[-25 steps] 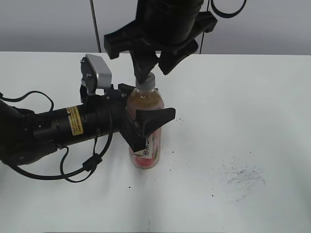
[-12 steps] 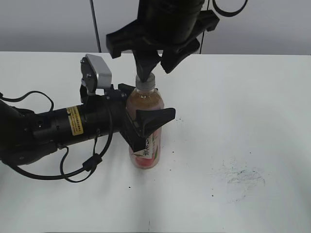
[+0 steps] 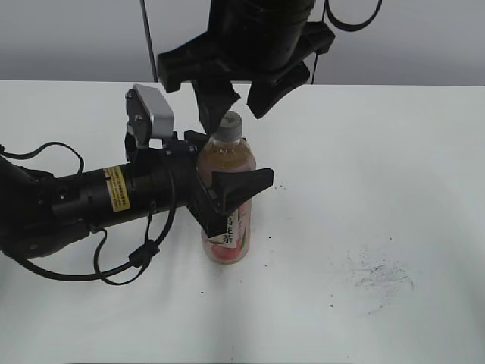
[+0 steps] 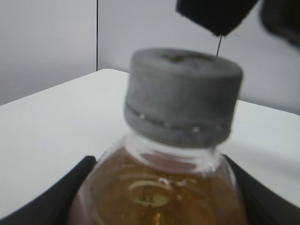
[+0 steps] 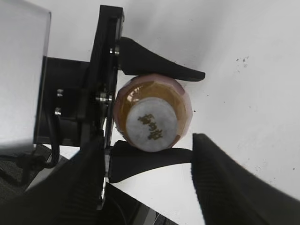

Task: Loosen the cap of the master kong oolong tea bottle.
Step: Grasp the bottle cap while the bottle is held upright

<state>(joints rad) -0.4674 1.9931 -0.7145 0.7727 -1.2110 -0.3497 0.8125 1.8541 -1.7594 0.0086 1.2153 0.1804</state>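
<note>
A slim clear master kong oolong tea bottle (image 3: 226,203) of amber tea stood upright near the middle of a white table (image 3: 379,167). Its pink-and-white label faced the exterior camera. The grey-white ribbed cap (image 3: 229,126) sat on the neck, with a dark logo visible on top in the right wrist view.

The left gripper (image 3: 227,186) reached in horizontally from the left side and clasped the bottle around its shoulder, one black finger (image 5: 159,64) pressed to the far side and the other to the near side. Its thick black arm (image 3: 91,199) lay low over the table, carrying a yellow sticker, looping black cables and a silver camera block (image 3: 151,112) just left of the bottle.

The right gripper (image 3: 236,97) hung directly above the cap, pointing down, its jaws spread apart and clear of the cap on either side, gripping nothing. Its bulky black body blocked the view of the table behind the bottle.

To the right, well apart from the bottle, a patch of dark scuff marks (image 3: 383,277) stained the tabletop, with a few small specks (image 3: 276,186) nearer the bottle. A thin dark pole (image 3: 148,38) rose behind the table against a grey wall.
</note>
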